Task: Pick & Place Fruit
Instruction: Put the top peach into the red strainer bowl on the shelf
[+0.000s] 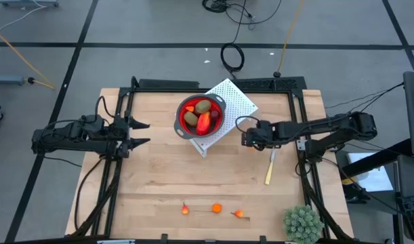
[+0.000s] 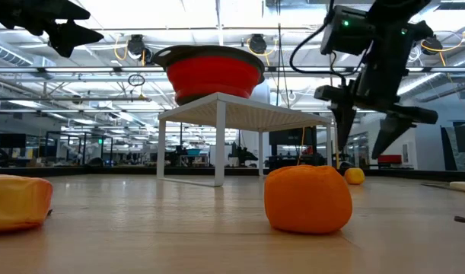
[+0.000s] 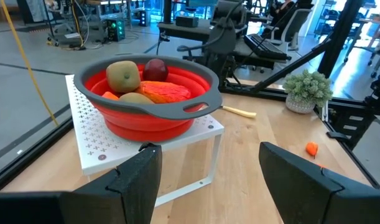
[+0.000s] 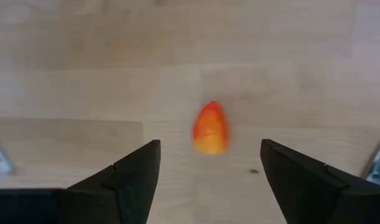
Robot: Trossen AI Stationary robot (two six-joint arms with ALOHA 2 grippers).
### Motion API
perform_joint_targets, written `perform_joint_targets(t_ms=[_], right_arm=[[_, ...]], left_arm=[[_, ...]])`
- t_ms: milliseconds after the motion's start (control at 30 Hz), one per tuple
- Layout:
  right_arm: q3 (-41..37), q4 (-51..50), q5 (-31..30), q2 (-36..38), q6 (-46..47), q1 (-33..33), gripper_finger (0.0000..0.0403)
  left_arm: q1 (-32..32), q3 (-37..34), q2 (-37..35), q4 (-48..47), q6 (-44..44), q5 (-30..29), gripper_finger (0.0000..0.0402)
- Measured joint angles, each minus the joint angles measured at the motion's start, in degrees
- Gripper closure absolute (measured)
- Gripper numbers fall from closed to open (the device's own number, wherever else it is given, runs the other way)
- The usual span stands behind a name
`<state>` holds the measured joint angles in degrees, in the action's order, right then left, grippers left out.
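An orange toy fruit (image 2: 307,199) fills the foreground of the low view on the wooden table (image 1: 152,176), with a second yellow-orange piece (image 2: 17,201) cut off at the picture's left edge and a third small one (image 2: 355,176) far back and hard to make out. From above, three small orange pieces lie in a loose row near the table's front edge, beside the spiky green plant ball (image 1: 302,224) at the front right corner. A red bowl (image 1: 200,114) sits on a white perforated stand (image 1: 235,100) at the back centre; it holds two olive-brown ovals (image 3: 123,75), at least one dark red ball (image 3: 155,67) and a longer red-orange piece (image 3: 165,91), though its rim hides whatever else may lie lower inside. The left gripper (image 1: 140,133) hovers at the table's left, jaws spread wide and empty, facing the bowl. The right gripper (image 1: 249,135) hangs just right of the stand, jaws likewise apart, with a single orange piece (image 4: 210,127) lying on the wood between its fingers (image 4: 135,171); which piece this is cannot be matched to the overhead view. A pale yellow stick (image 1: 270,167) lies near the right arm.
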<state>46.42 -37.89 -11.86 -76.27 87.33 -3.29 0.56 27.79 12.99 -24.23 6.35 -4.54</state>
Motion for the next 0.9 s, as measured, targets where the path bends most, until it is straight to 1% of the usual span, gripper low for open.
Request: perform_joint_targets(t_ms=[200,400,467,667,900], right_arm=[[-2.58,1.33,-0.1,0.0,0.06,-0.02,0.0135],[-6.72,10.19,-0.29,-0.02,-0.01,-0.04,0.0135],[-7.72,11.74,-1.27,-0.02,-0.5,-0.09,0.0135],[-9.05,13.44,-1.99,-0.02,-1.56,-0.46,0.0135],[-9.36,13.73,-4.66,-0.38,-3.48,-0.47,0.0135]], left_arm=[[0.0,0.0,0.0,0.02,0.24,0.02,0.0133],[0.0,0.0,0.0,0.0,0.42,0.0,0.0133],[0.0,0.0,0.0,0.02,0.83,0.02,0.0133],[0.0,0.0,0.0,0.02,1.66,0.02,0.0133],[0.0,0.0,0.0,0.05,1.84,0.02,0.0133]])
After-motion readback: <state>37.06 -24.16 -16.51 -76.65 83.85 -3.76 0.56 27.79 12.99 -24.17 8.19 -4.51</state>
